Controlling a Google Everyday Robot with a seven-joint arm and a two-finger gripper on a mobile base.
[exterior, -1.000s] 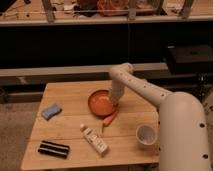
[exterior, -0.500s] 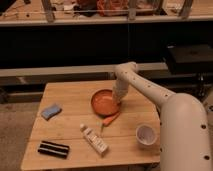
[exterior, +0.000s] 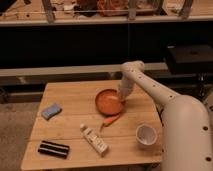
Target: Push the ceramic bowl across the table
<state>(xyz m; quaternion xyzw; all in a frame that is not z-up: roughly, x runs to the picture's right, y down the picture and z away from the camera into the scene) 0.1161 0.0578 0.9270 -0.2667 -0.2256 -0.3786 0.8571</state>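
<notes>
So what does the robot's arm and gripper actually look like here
The arm is smooth off-white, built from thick rounded tube segments with bulbous joints and small dark dots near the shoulder shell. No cables or markings are visible. The gripper, at the ceramic bowl's right edge, looks pale too; its details aren't clear.

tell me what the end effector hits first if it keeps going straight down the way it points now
Most likely the ceramic bowl: the end effector points down at its right rim, apparently touching it already. Below that is only the table, though depth is hard to judge.
</notes>
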